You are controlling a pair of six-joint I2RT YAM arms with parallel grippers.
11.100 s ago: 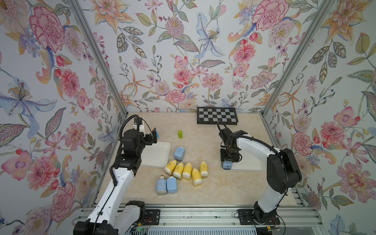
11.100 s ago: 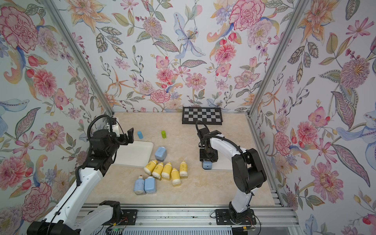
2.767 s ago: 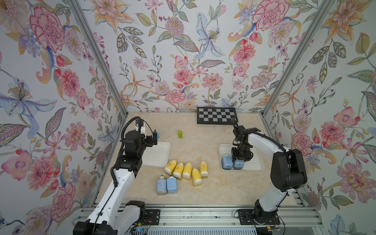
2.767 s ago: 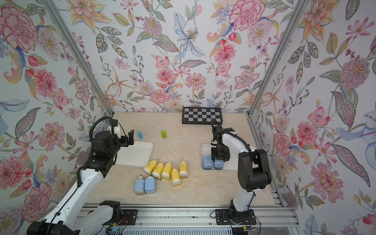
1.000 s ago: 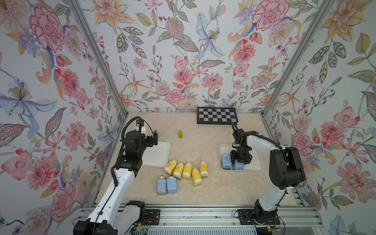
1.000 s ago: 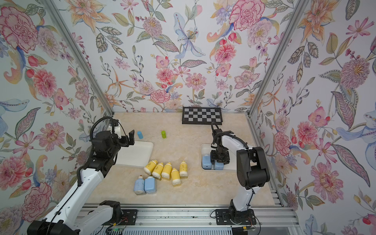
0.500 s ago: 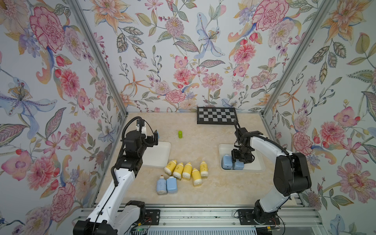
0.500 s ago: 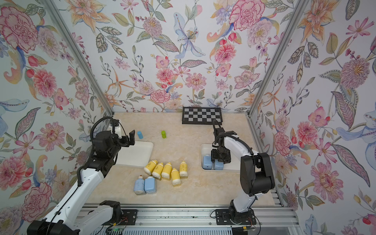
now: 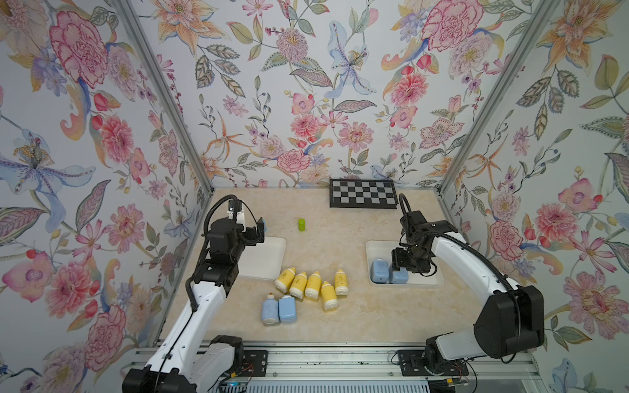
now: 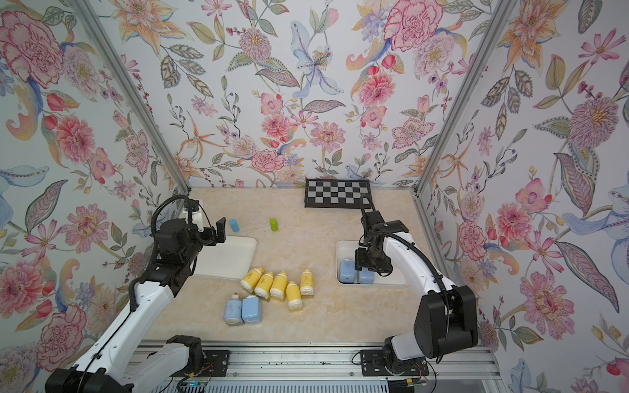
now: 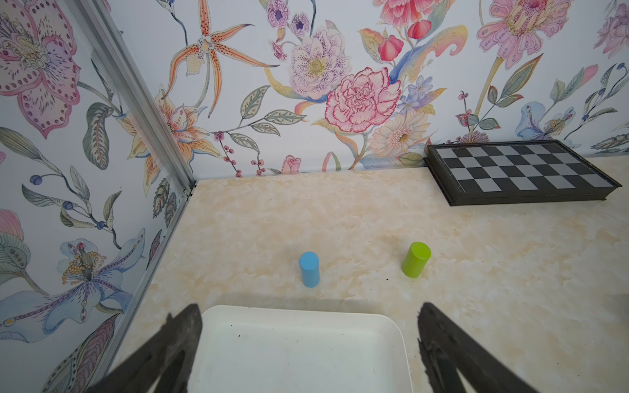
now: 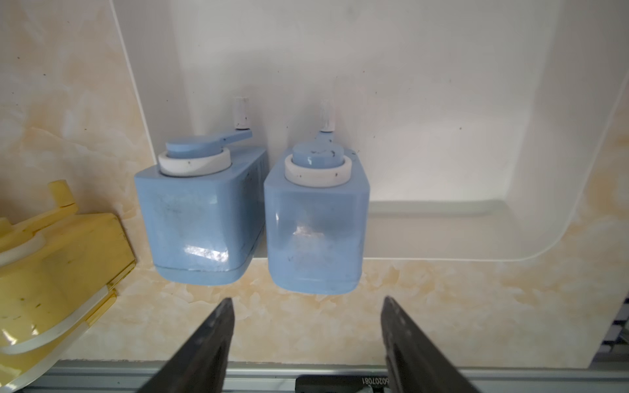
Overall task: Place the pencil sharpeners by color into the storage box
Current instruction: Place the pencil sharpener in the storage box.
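Two light blue pencil sharpeners (image 12: pixel 200 211) (image 12: pixel 316 221) stand side by side in the near left corner of the right white storage box (image 9: pixel 377 248). My right gripper (image 12: pixel 307 300) hovers just above them, open and holding nothing; in a top view it is over the right-hand one (image 9: pixel 399 276). Several yellow sharpeners (image 9: pixel 313 284) lie in a row mid-table, with two blue ones (image 9: pixel 270 308) (image 9: pixel 287 308) in front of them. My left gripper (image 11: pixel 310 306) is wide open over the far edge of the bare left storage box (image 11: pixel 299 350).
A small blue cylinder (image 11: pixel 309 268) and a green cylinder (image 11: pixel 416 259) stand upright beyond the left box. A folded checkerboard (image 9: pixel 362 198) lies against the back wall. Flowered walls close in the table on three sides.
My right gripper has widened its jaws and drawn back a little from the second blue sharpener, which stays in the right box. The left arm has not moved.
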